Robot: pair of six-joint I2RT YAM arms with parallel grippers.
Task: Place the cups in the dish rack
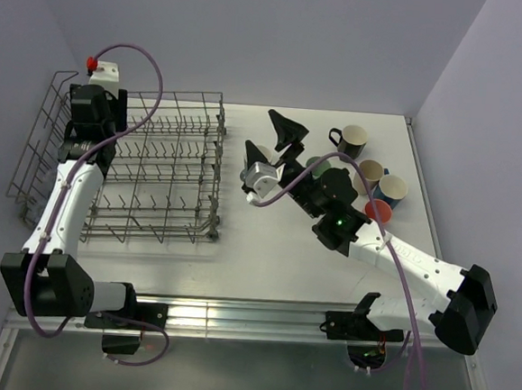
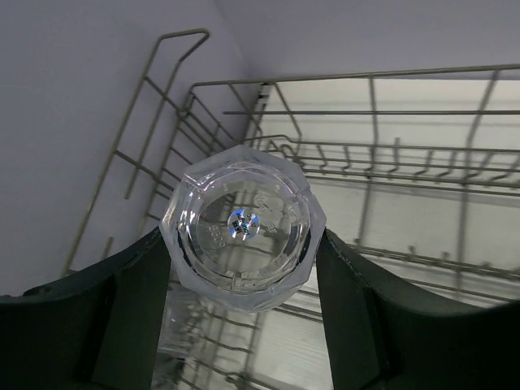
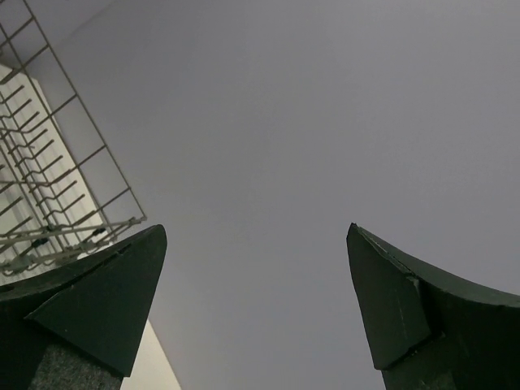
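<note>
Your left pincer (image 2: 242, 237) is clamped on a clear glass tumbler (image 2: 244, 213). The left wrist view shows the faceted glass end-on, its base toward the camera, pinched between the two dark fingers (image 2: 122, 313). Behind and below it run the tines and tall wire sides of the dish rack (image 1: 168, 165). From that view you cannot tell whether the glass touches any wire.

The top view gives you what the wrist camera cannot. The left arm reaches out over the rack's left portion, toward its far end, so that is where the glass hangs. From above, though, the tumbler itself is hidden under the wrist housing.

Your right pincer (image 1: 259, 128) stands wide open with nothing between its fingers. Seen from above, it hovers over a partly hidden cup on the counter (image 1: 266, 250), between the rack's right side and the group of mugs, with its fingers pointing toward the far wall. Its own wrist view shows only the two spread fingertips against the plain wall, with a corner of the rack at the left edge.

The mugs are visible only from above. They stand close together on the counter to the right of the open pincer:
- the black mug (image 1: 351, 139) is farthest back
- the beige mug (image 1: 368, 176) and blue mug (image 1: 393, 188) sit nearer
- the coral mug (image 1: 377, 210) is nearest, right beside the right arm
- the green mug (image 1: 318, 167) shows only part of its rim, the rest covered by that arm
</note>
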